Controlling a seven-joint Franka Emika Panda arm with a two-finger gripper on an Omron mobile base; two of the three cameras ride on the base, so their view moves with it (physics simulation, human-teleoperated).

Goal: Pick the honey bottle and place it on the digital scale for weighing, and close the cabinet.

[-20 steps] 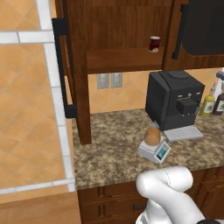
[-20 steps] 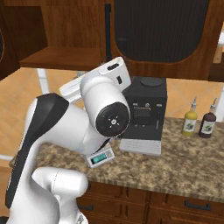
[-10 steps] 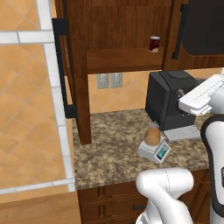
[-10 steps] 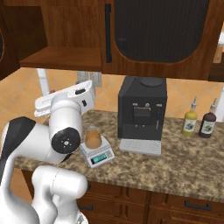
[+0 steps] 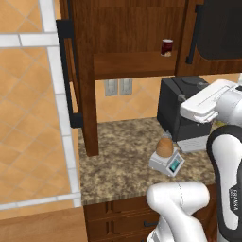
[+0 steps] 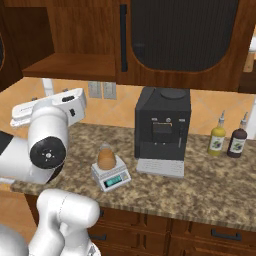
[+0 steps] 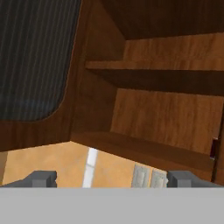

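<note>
Left base view: the honey bottle (image 5: 164, 147) stands upright on the top plate of the digital scale (image 5: 167, 162), which sits on the worktop (image 5: 123, 156) just in front of the black coffee machine (image 5: 182, 111). The placing step therefore appears complete, and the remaining step is judged to be closing the cabinet (image 5: 132, 42). Its left door (image 5: 84, 80) stands swung out, edge-on to the camera, with its long black bar handle (image 5: 68, 75) facing left; a dark red jar (image 5: 166, 47) rests on the exposed shelf. The risk here is that the arm, whose white links pass close in front of the scale, sweeps low on its way to the door and knocks the bottle off the plate. Right base view: the honey bottle (image 6: 106, 158) and digital scale (image 6: 110, 175) lie between the arm's large elbow joint and the coffee machine (image 6: 161, 125), with little clearance on the arm side; a slim yellow-green sauce bottle (image 6: 217, 139) and a dark bottle (image 6: 238, 142) stand well apart to the right and are not threatened. Hand view: the end effector (image 7: 112, 178) is spread wide with nothing between its fingertips (image 7: 42, 178), and it looks up into the open cabinet interior (image 7: 166, 113), with a dark panel door (image 7: 35, 57) at the left. A push applied at the shelf or frame instead of the open door would stall the arm without closing anything, and contact near the hinge side would give poor leverage.
</note>
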